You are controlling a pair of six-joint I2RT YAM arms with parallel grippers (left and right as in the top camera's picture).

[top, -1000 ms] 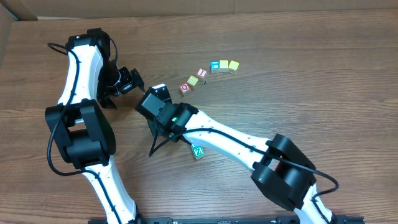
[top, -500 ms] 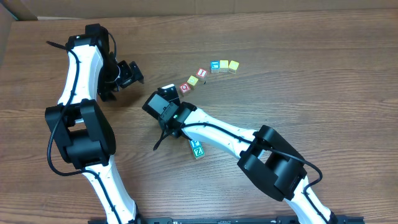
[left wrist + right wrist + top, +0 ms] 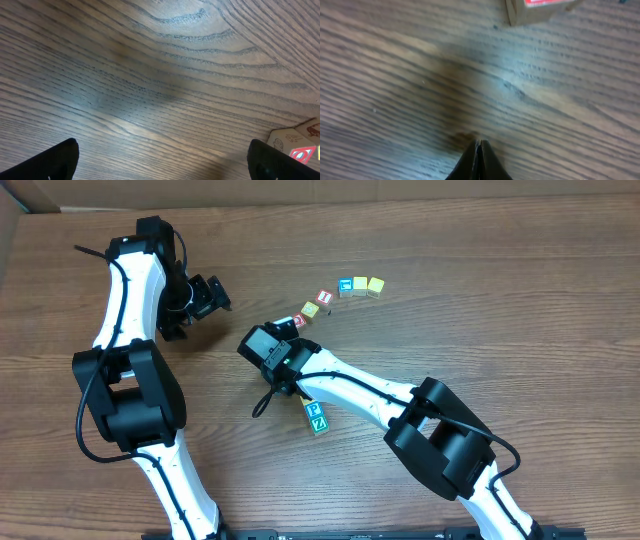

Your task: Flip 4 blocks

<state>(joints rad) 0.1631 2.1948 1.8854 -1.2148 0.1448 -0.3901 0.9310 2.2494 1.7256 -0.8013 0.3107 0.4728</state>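
A blue block with a white P (image 3: 313, 411) and a teal block with a Z (image 3: 319, 425) lie touching beside my right arm's forearm. A yellow block (image 3: 310, 309) sits in a diagonal line between two red-faced cubes. My right gripper (image 3: 283, 330) is shut with nothing in it, its tips just short of the nearer red-faced cube (image 3: 298, 321). In the right wrist view the shut gripper (image 3: 478, 143) rests low over bare wood, the red-faced cube (image 3: 540, 9) ahead of it. My left gripper (image 3: 213, 294) stands open at the far left, and in its own view the gripper (image 3: 165, 167) holds nothing.
A row of three cubes, blue (image 3: 346, 286), yellow-green (image 3: 360, 284) and yellow (image 3: 376, 284), lies at the back. Another red-faced cube (image 3: 323, 298) ends the diagonal line. A pale cube with a red face (image 3: 296, 144) shows at the left wrist view's right edge.
My right arm has swung back and to the right toward the red-faced cube, uncovering the blue P block beside the Z block. The left gripper shifted slightly backward early on.
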